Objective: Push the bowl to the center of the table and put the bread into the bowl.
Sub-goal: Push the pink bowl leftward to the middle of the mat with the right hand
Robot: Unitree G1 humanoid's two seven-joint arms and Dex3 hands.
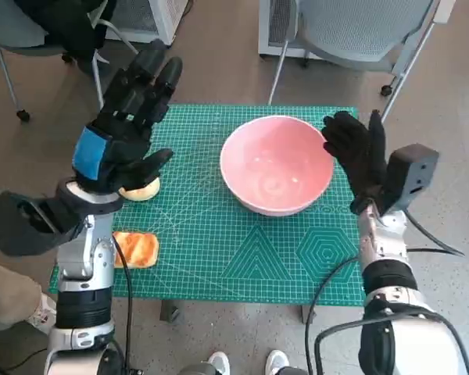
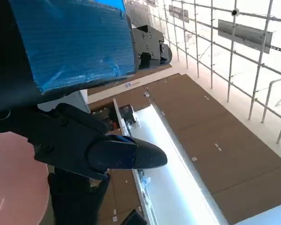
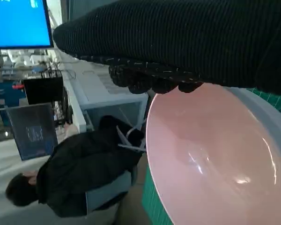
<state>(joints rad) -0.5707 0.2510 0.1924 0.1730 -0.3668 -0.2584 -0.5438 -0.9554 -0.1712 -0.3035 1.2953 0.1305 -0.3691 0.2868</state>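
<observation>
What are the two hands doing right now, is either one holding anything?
Left hand: open, fingers spread, raised over the mat, holding nothing.
Right hand: open, holding nothing, at the rim of the pink bowl.

Bare mat (image 1: pixel 219 250) between bread (image 1: pixel 134 249) and bowl (image 1: pixel 277 165); no obstacle between.

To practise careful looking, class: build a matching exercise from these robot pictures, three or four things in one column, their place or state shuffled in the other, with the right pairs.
Things
1. pink bowl
2. toasted bread slice
3. left hand
4. right hand

Places or states
A. raised, fingers spread, above a pale bread piece
B. lying by the mat's near left edge
C. upright beside the bowl's right rim
D. empty, right of the mat's middle

Pairs: 1-D, 2-B, 3-A, 4-C
</observation>
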